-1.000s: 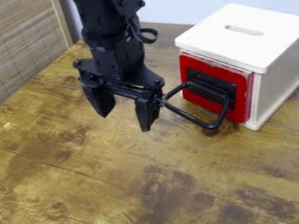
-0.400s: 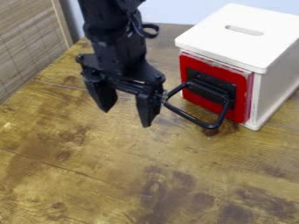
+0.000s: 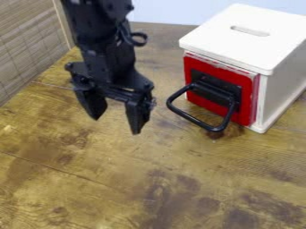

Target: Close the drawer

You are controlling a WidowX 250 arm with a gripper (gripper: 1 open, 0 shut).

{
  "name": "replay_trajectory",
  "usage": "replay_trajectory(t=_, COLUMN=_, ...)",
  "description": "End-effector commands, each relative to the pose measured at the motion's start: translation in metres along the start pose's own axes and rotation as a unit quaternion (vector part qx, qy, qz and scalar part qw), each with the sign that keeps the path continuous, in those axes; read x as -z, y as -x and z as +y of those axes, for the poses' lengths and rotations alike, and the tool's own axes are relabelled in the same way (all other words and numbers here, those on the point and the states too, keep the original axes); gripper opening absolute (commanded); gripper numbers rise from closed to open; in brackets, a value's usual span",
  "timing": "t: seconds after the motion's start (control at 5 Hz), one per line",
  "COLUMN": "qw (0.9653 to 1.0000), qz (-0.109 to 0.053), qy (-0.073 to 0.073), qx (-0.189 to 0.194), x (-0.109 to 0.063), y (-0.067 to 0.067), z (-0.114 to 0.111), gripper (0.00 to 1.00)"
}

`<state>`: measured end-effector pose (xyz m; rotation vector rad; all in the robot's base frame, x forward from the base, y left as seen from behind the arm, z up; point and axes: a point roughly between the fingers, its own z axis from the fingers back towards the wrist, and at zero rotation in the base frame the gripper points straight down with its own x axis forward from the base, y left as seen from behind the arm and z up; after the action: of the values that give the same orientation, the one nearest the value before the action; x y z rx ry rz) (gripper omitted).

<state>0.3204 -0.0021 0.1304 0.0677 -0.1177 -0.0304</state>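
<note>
At the far left edge of the frame I see a panel (image 3: 27,40) of horizontal wooden slats, running from the top down to mid-height. The table (image 3: 180,188) fills the rest of the lower frame: weathered brown wood grain with darker patches toward the bottom centre.

Left of centre, my arm (image 3: 98,31) comes down from the top edge, black, with a cable looped at its right side. Below it the gripper (image 3: 110,111) points down at the table. Its two black fingers (image 3: 138,116) are spread apart with bare tabletop visible between them; nothing is held. I cannot tell from this single view whether the tips touch the wood or sit just above it.

Right of the gripper, and apart from it, is the loop handle (image 3: 195,116), black, projecting toward the lower left and slanting down toward the table. It is fixed to a black plate (image 3: 219,89) on the red front of the drawer (image 3: 219,88), which sits right of centre. The red front looks close to flush with the cabinet (image 3: 269,63); I cannot judge any remaining gap.

The cabinet occupies the upper right, white and boxy, with a slot (image 3: 251,31) in its top face.
</note>
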Motion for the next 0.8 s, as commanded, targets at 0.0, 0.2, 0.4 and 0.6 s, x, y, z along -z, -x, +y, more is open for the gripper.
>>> replay_trajectory(t=0.0, qw=0.9994, qz=-0.033, qy=-0.009, qx=0.002, x=-0.026, y=-0.005, z=0.007, gripper=1.00)
replay_trajectory(t=0.2, qw=0.9992, qz=-0.035, qy=-0.008, qx=0.014, x=-0.030, y=-0.007, z=0.005, gripper=1.00)
replay_trajectory(t=0.4, qw=0.9998, qz=-0.019, qy=-0.010, qx=-0.001, x=-0.018, y=-0.007, z=0.013, gripper=1.00)
replay_trajectory(t=0.6, qw=0.9999, qz=-0.004, qy=-0.009, qx=0.000, x=-0.010, y=-0.010, z=0.013, gripper=1.00)
